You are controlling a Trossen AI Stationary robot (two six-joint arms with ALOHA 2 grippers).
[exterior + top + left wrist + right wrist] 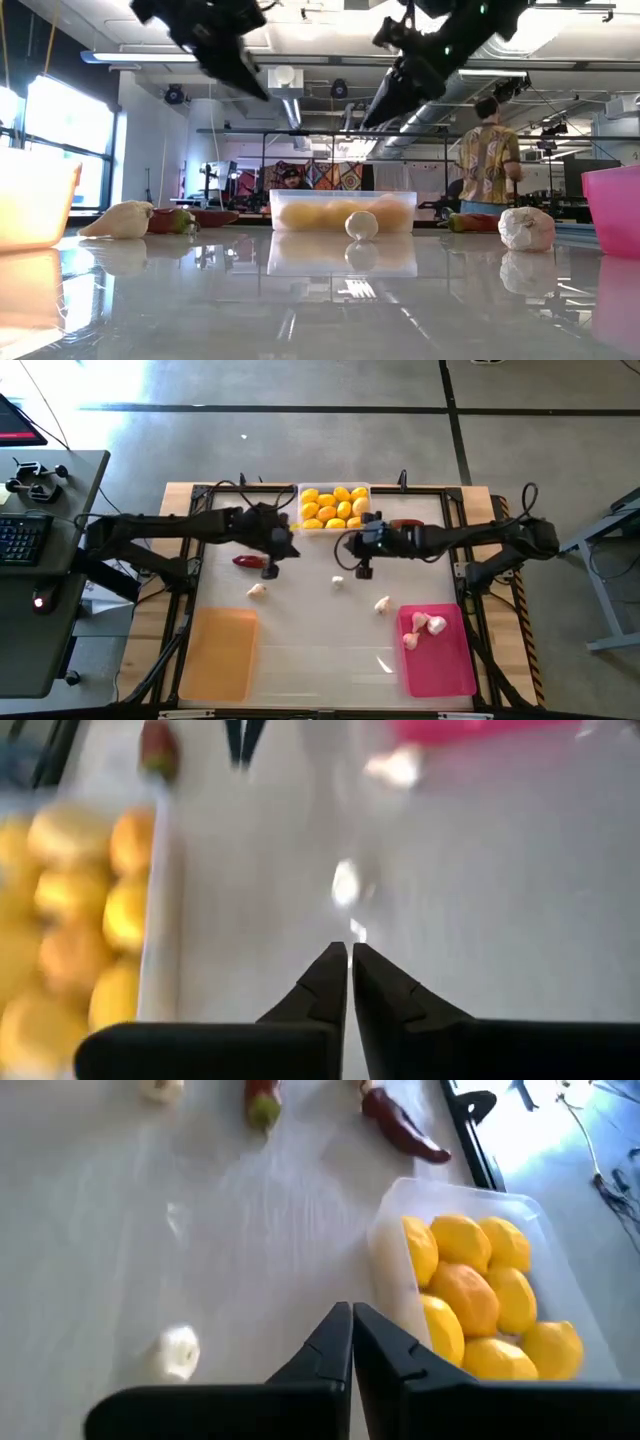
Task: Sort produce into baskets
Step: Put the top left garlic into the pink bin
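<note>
Right claw [351, 1315] beside lemon tray [400, 1210]

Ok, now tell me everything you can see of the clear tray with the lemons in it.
The clear tray is a shallow rectangular tub with rounded corners, plastic by the look of it, see-through enough that the fruit shows through its wall in the low view. It sits flat on the table at the middle of its far edge and is packed with yellow-orange lemons, nothing else. A red chili lies on the table just off one corner. No fingers touch it; both grippers hang shut above the table nearby.
</note>
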